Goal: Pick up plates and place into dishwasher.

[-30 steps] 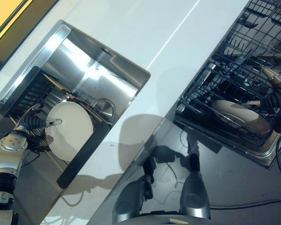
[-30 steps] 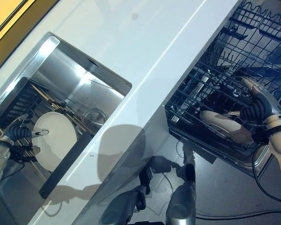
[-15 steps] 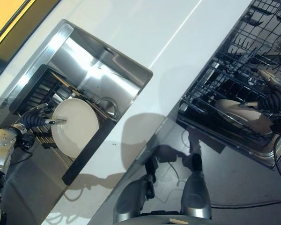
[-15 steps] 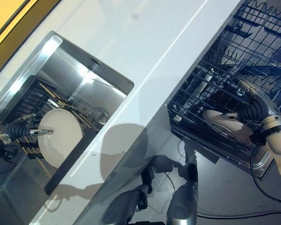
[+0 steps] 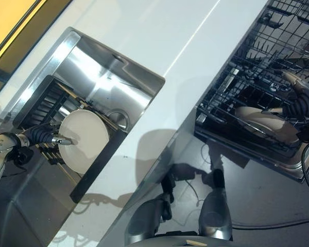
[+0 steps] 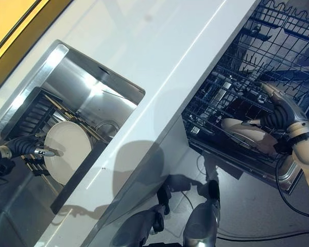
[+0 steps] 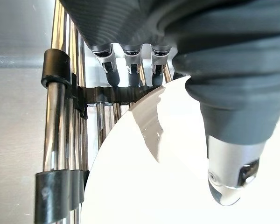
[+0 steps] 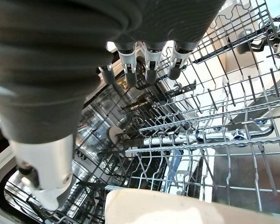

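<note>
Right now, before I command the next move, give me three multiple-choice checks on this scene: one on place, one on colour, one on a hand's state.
1. Where does the white plate stand?
A. On the counter
B. On the rod rack in the sink
C. On the floor

2. What colour is the plate in the dishwasher rack?
A. Blue
B. Black
C. Cream

3. How is the left hand engaged with the white plate?
A. Thumb on the plate's face, fingers behind its rim
B. Hovering far above it
C. Resting on the counter

Answers:
1 B: the plate stands against the rod rack inside the sink.
2 C: the cream plate lies in the wire rack by the right hand.
3 A: the left wrist view shows thumb and fingers on opposite sides of the rim.
</note>
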Robot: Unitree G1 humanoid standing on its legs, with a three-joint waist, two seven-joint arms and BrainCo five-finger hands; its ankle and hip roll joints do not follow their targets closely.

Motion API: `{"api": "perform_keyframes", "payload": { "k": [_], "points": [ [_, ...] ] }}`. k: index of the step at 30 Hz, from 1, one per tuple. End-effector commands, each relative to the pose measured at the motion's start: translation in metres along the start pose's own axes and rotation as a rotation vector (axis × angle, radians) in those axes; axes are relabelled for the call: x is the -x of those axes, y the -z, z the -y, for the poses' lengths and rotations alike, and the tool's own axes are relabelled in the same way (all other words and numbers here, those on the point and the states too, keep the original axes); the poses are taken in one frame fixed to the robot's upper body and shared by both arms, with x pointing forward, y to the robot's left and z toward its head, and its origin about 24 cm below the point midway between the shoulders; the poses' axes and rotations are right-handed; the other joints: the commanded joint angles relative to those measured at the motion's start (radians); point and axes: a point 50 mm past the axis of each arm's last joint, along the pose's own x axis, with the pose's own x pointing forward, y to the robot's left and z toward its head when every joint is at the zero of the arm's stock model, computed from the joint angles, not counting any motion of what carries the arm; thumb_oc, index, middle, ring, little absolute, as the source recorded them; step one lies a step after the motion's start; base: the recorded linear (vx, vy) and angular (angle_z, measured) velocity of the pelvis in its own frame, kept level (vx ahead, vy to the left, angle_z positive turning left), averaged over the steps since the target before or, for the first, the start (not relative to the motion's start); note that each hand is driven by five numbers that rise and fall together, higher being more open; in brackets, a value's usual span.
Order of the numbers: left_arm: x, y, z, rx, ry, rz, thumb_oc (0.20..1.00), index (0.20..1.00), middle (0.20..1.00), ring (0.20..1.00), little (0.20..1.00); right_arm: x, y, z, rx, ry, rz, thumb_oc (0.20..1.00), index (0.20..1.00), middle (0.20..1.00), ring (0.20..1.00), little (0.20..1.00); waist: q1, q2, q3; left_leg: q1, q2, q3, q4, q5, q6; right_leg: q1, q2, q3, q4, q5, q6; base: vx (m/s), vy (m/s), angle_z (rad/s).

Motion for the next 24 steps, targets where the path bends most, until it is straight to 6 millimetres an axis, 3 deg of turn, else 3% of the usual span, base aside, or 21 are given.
{"api": "perform_keyframes", "payload": {
  "k": [1,6,7,8,10,16,24],
  "points": [
    [-0.033,-0.030,0.066,-0.008,0.347,0.217,1.000,1.000,1.000,1.000,1.000,-0.009,-0.020,0.025,0.050,0.065,0.099,1.000,1.000,1.000,1.000,1.000,-0.032,-0.006,-0.042,-0.024,0.055,-0.003,0.065,-0.031,-0.070,-0.103,-0.018,0.054,0.143,-0.027,-0.016,0.00,0.000,0.00],
    [-0.033,-0.038,0.076,0.104,0.438,0.314,1.000,1.000,1.000,1.000,1.000,-0.008,-0.020,0.023,0.042,0.066,0.094,1.000,1.000,1.000,1.000,1.000,-0.032,-0.011,-0.040,-0.021,0.055,-0.005,0.061,-0.031,-0.069,-0.101,-0.016,0.056,0.141,-0.026,-0.017,0.00,0.000,0.00],
    [-0.033,-0.042,0.079,0.137,0.475,0.348,0.931,0.931,0.931,0.931,0.931,-0.008,-0.019,0.021,0.040,0.066,0.094,1.000,1.000,1.000,1.000,1.000,-0.033,-0.012,-0.040,-0.020,0.055,-0.003,0.061,-0.032,-0.068,-0.101,-0.016,0.056,0.141,-0.026,-0.017,0.00,0.000,0.00],
    [-0.033,-0.046,0.082,0.163,0.506,0.381,0.564,0.564,0.564,0.564,0.564,-0.007,-0.019,0.020,0.039,0.065,0.095,1.000,1.000,1.000,1.000,1.000,-0.034,-0.013,-0.040,-0.019,0.056,-0.002,0.061,-0.032,-0.068,-0.101,-0.017,0.056,0.142,-0.026,-0.017,0.00,0.000,0.00],
    [-0.033,-0.057,0.090,0.232,0.563,0.477,0.200,0.200,0.200,0.200,0.200,-0.008,-0.019,0.015,0.036,0.061,0.096,1.000,1.000,1.000,1.000,1.000,-0.032,-0.014,-0.041,-0.018,0.056,-0.002,0.062,-0.033,-0.068,-0.100,-0.018,0.056,0.143,-0.026,-0.017,0.00,0.000,0.00],
    [-0.025,-0.082,0.100,0.295,0.670,0.685,0.200,0.200,0.200,0.200,0.200,-0.009,-0.018,0.007,0.031,0.053,0.098,1.000,1.000,1.000,1.000,1.000,-0.030,-0.016,-0.044,-0.011,0.056,-0.002,0.057,-0.036,-0.066,-0.098,-0.021,0.053,0.146,-0.026,-0.017,0.00,0.000,0.01],
    [-0.020,-0.088,0.105,0.248,0.699,0.709,0.200,0.200,0.200,0.200,0.200,-0.006,-0.018,0.003,0.015,0.051,0.093,1.000,1.000,1.000,1.000,1.000,-0.021,-0.024,-0.055,-0.005,0.056,-0.008,0.053,-0.039,-0.064,-0.088,-0.021,0.047,0.140,-0.025,-0.016,0.00,-0.019,0.03]
  ]
}}
